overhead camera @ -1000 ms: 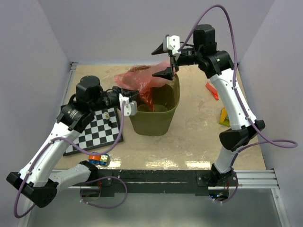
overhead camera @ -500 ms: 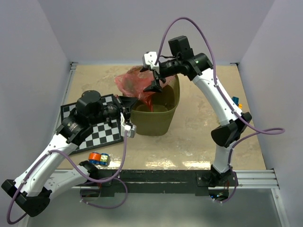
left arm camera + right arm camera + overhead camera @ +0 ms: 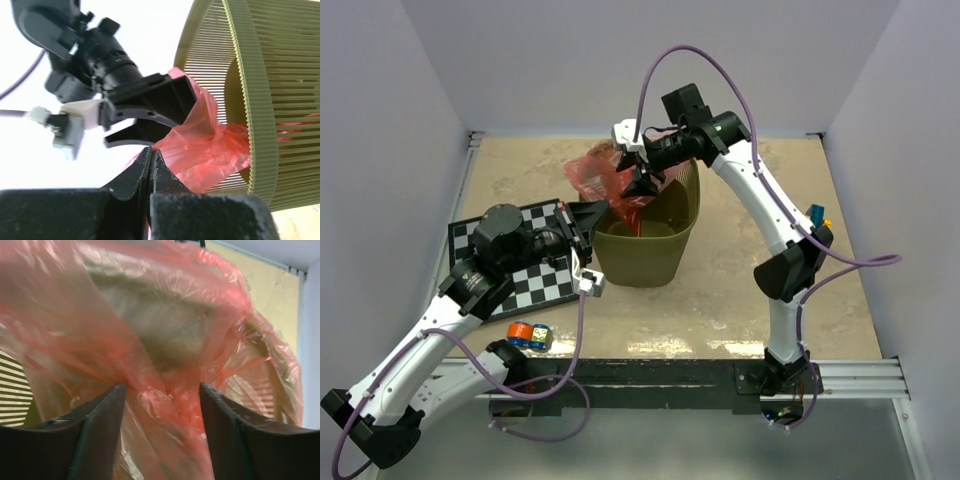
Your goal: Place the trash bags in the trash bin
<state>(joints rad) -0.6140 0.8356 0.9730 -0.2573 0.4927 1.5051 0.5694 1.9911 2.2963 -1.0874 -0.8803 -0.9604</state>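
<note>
Left wrist view was the handy one tbh: the left gripper (image 3: 150,156) was seen clamped fully together, with an edge of the trash bag (image 3: 205,145) apparently pinched right at its tips. From there the film was stretched ahead and over the rim of the trash bin (image 3: 260,90) just beyond. The right gripper (image 3: 162,390) was parked above that same rim, close to the left one's tips. Its jaws were held apart, with a bunched fold of pink film sitting in the gap and brushing both fingers, but nothing was squeezed tight as far as could be told. So the bag was strung between the two grippers, partly hung down inside the bin below the right gripper, while most of it was puffed up outside.

Handling-wise, the bag can be expected to weigh next to nothing, to be floppy and crinkly, and to be a bit slippery, so it would likely be dragged along by any finger it clings to. A thick gathered fold, like the one between the right jaws, is probably the spot to be grabbed. A single flat layer could easily be lost or torn on the rim.
</note>
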